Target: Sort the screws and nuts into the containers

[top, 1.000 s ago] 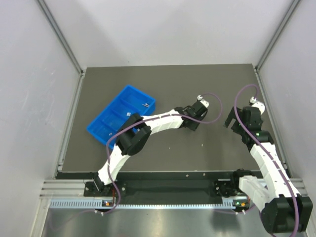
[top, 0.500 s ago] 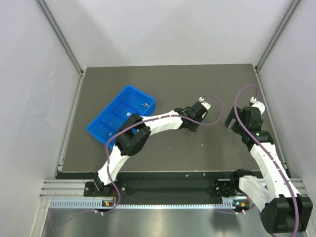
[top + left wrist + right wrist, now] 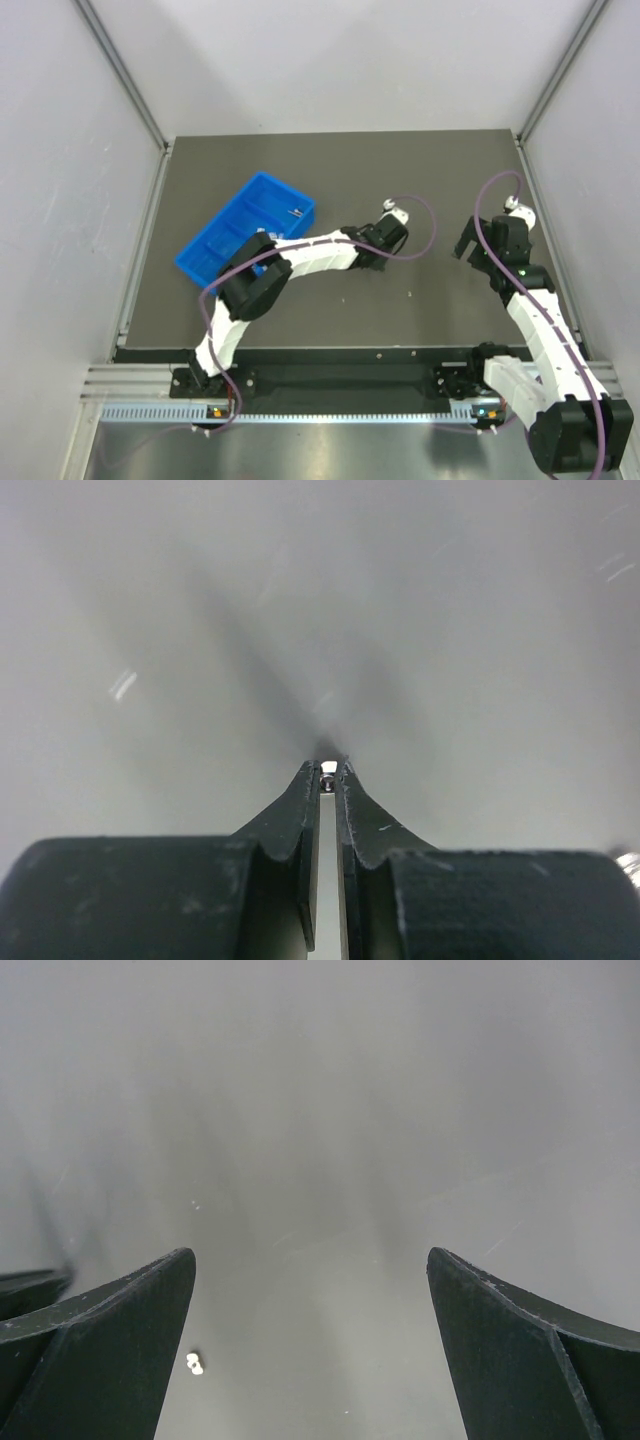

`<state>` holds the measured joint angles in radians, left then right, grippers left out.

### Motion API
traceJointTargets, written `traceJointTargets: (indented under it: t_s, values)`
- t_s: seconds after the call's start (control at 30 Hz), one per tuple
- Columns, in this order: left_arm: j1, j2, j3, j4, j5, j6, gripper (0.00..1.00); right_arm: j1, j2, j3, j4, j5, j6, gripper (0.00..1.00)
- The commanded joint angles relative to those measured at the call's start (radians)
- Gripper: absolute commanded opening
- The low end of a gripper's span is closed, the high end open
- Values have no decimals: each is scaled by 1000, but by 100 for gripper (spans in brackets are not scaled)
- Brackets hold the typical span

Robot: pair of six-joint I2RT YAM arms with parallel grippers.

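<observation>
On the dark table (image 3: pixel 330 160) the blue tray (image 3: pixel 288 190) sat at the far left, unmoved, with a few silver bits in its compartments. The left gripper (image 3: pixel 328 780), partly open a second earlier, had closed on a tiny silver part (image 3: pixel 328 768) pinched at its tips; whether it was a screw or a nut could not be told. It had also shifted slightly left toward the tray, so the pick looked made and the carry begun. The right gripper (image 3: pixel 310 1255) stayed wide open and empty at the right, with a small pale piece (image 3: pixel 194 1363) on the table beside one finger.
</observation>
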<state>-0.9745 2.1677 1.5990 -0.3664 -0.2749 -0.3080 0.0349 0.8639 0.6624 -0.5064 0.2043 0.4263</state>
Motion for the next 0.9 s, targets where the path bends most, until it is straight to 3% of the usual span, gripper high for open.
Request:
traceJointTargets:
  t_s: [0.0, 0.2, 0.27, 0.43, 0.63, 0.87]
  values:
    - [28, -192, -117, 67, -139, -81, 8, -15, -22, 14, 20, -60, -30, 100]
    - [181, -656, -436, 106, -242, -239, 8, -7, -31, -35, 52, -121, -35, 100]
    - [270, -748, -537, 34, -375, -328, 9, -6, -28, -49, 81, -137, -26, 100]
    - [532, -994, -718, -63, -440, -451, 9, 5, 4, -70, 129, -200, -14, 100]
    - [700, -1080, -801, -276, -526, -588, 10, 14, 18, -60, 134, -201, -23, 99]
    - [718, -1069, -866, -273, -512, -649, 10, 36, 50, -70, 160, -200, -12, 100]
